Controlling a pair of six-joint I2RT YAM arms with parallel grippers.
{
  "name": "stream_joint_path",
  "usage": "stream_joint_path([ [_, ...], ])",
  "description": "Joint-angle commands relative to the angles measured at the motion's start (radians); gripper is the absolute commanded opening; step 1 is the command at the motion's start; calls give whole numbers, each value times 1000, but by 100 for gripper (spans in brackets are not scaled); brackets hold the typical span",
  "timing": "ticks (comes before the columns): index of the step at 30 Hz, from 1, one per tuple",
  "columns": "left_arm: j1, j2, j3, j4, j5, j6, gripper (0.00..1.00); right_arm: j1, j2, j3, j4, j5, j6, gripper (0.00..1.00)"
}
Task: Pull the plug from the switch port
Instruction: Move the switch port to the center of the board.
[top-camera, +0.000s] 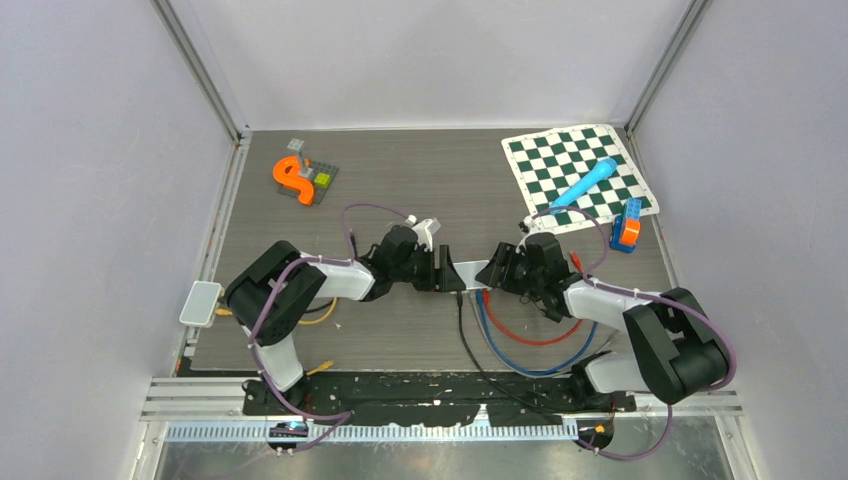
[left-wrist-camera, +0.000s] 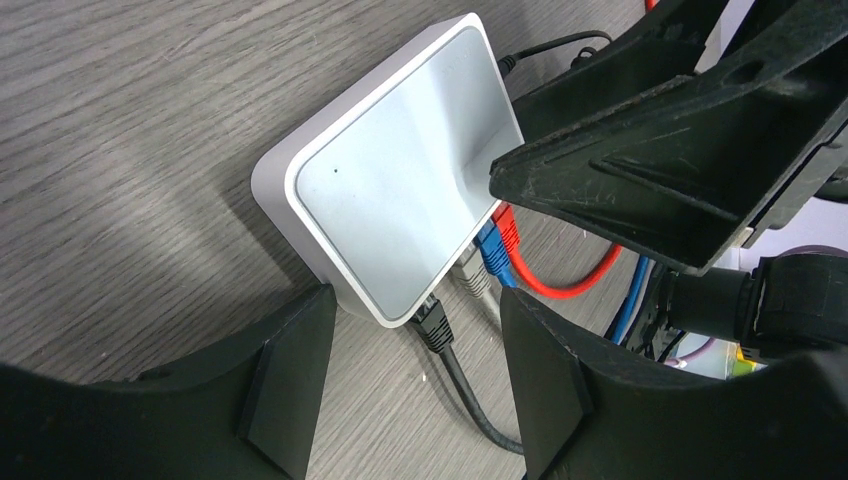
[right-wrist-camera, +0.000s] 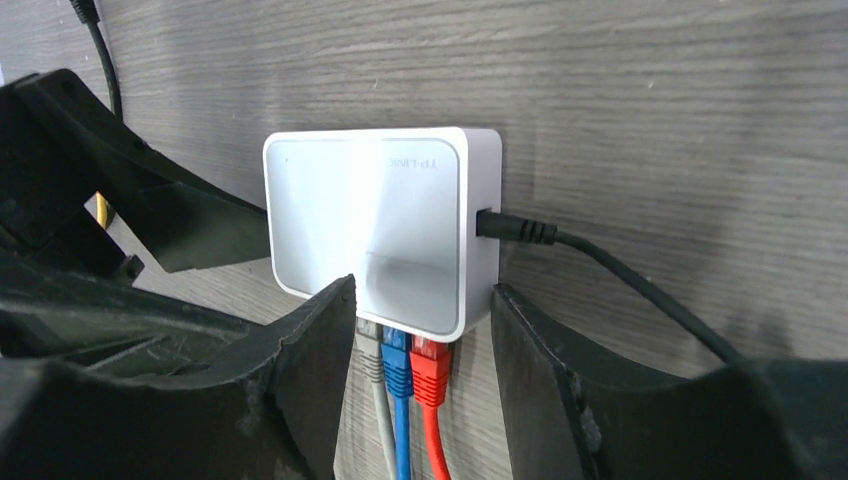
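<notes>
Grey wood-grain tabletop (top-camera: 440, 170) is closed in by pale walls at the left, right and back. The widest room for moving is on the far side of the switch (right-wrist-camera: 370, 215), toward the back wall. The checkered mat (top-camera: 575, 170) lies well apart at the far right. The white switch lies flat in the middle, between the left arm (top-camera: 290, 285) and the right arm (top-camera: 650, 335).

Its long axis runs left to right, and its ports look toward the near edge. From there the grey plug (right-wrist-camera: 369, 345), the blue plug (right-wrist-camera: 397, 352) and the red plug (right-wrist-camera: 432, 362) stand side by side, with their cables going toward the arm bases. A black plug (left-wrist-camera: 433, 325) sits at the left end of the row. The right wrist view does not show it, because a finger covers it. A black power cable (right-wrist-camera: 600, 262) enters the right short side.

The left jaws are open and hold nothing, and the corner of the switch with the black plug lies between the fingers. The right jaws stand on both sides of the port end, very close to its sides. I cannot tell if they already press it. From above, both grippers hide most of the switch.
</notes>
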Motion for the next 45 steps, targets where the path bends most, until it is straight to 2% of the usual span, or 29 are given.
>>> stream_joint_path([
  [1, -3, 11, 36, 30, 19, 20, 63, 54, -66, -43, 51, -35, 44, 58],
  [10, -5, -8, 12, 23, 19, 22, 63, 84, -151, -36, -7, -12, 22, 58],
  [15, -4, -40, -7, 13, -2, 26, 65, 81, -231, 32, -216, 205, -53, 62],
  [20, -4, -70, -27, 1, -27, 35, 67, 56, -229, 103, -259, 218, -120, 67],
  [26, -4, -80, -29, 2, -30, 34, 67, 16, -85, 226, -269, 156, -182, 68],
  [32, -4, -85, -26, 2, -32, 39, 67, -57, 97, 323, -246, 25, -205, 68],
  [39, -4, -60, 2, -2, -23, 40, 67, -97, 233, 327, -121, -114, -175, 69],
  [45, -4, -28, 23, -4, -17, 38, 67, -99, 255, 268, -62, -177, -154, 69],
])
